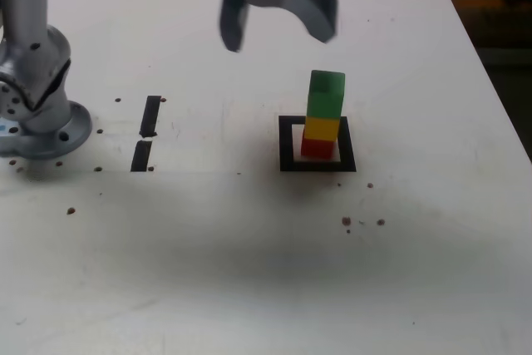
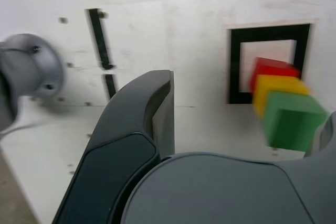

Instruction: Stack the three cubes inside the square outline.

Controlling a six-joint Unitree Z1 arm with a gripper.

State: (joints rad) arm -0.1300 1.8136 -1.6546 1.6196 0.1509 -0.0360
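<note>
Three cubes stand stacked inside the black square outline [image 1: 287, 144] [image 2: 234, 66]: the red cube [image 1: 316, 148] [image 2: 273, 68] at the bottom, the yellow cube [image 1: 322, 128] [image 2: 278, 87] on it, the green cube [image 1: 326, 94] [image 2: 291, 119] on top. The stack sits toward the outline's right side in the exterior view and leans slightly. My gripper [image 1: 278, 37] [image 2: 247, 129] hangs open above the table, up and to the exterior view's left of the stack, holding nothing. One dark finger [image 2: 152, 108] fills the wrist view's foreground.
Two short black bars [image 1: 146, 132] [image 2: 102, 45] lie on the white table between the arm's base [image 1: 37, 89] [image 2: 29, 69] and the outline. Small dark specks [image 1: 347, 221] dot the table. The table's right edge [image 1: 490, 81] borders a dark area.
</note>
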